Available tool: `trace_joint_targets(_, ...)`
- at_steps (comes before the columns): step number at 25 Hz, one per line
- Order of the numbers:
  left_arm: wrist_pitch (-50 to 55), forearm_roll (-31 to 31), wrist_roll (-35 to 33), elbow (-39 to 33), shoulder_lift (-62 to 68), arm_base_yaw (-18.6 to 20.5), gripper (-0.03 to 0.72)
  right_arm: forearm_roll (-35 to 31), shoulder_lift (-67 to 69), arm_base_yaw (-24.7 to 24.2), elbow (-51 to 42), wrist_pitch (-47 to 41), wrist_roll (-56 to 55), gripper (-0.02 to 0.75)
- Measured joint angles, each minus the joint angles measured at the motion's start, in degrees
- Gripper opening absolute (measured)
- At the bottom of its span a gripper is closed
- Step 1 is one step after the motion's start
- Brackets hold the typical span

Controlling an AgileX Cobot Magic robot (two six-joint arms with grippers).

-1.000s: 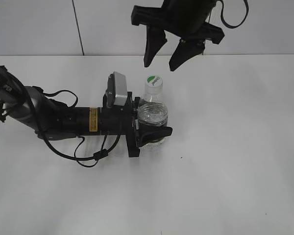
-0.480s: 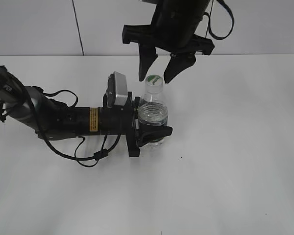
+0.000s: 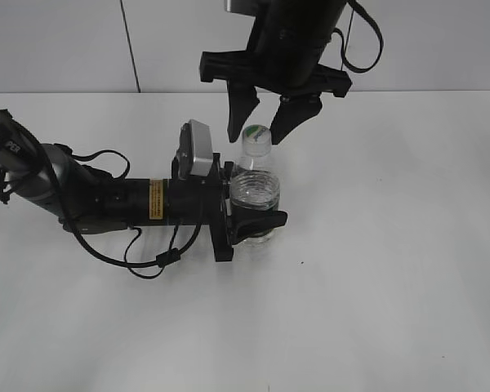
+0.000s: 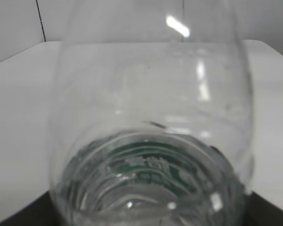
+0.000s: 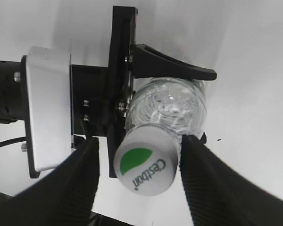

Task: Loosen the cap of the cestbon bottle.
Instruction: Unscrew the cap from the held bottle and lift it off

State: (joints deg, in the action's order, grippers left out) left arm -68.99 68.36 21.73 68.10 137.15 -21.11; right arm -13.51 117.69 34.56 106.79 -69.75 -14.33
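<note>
While our left gripper (image 3: 247, 219) lies low across the white table (image 3: 392, 269), reaching in from the left, its black jaws are clamped around the body of the small clear plastic cestbon bottle (image 3: 254, 196), one curved finger (image 3: 261, 221) wrapping the near side. Bottle stands upright, left of table centre, water visible in the lower half. Our right gripper (image 3: 260, 124) hangs from above at the far side, pointing down, jaws spread wide, one black fingertip on either side of the small round white screw cap with the green patch (image 3: 257, 135). From the exterior view the tips sit level with the cap; contact can't be confirmed there. Right wrist view settles it: cap (image 5: 145, 161) is between the two fingers, a clear gap to the left finger (image 5: 70, 188), the right finger (image 5: 207, 183) close beside it, touching or not we can't tell. So the right jaws are apart, nothing held. Cap is on the neck, "Cestbon" text readable on top. Same view shows the bottle shoulder (image 5: 167, 106) seated in the left gripper's black jaw plate (image 5: 121, 70), with the silver-grey wrist camera housing (image 5: 48, 108) to the left of it. Left wrist view is filled by the bottle wall (image 4: 151, 117), blurred, green print showing through the water low in frame.
</note>
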Motion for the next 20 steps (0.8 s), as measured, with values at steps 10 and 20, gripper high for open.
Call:
trace_joint_targets(10,0.1,-0.1,0.0,0.0,0.0,0.0,0.403,0.4,0.0,0.1,0.0,0.0,0.8,0.413)
trace_joint_targets(20,0.2,-0.2,0.0,0.0,0.0,0.0,0.403,0.8,0.0,0.1,0.0,-0.1,1.4,0.307)
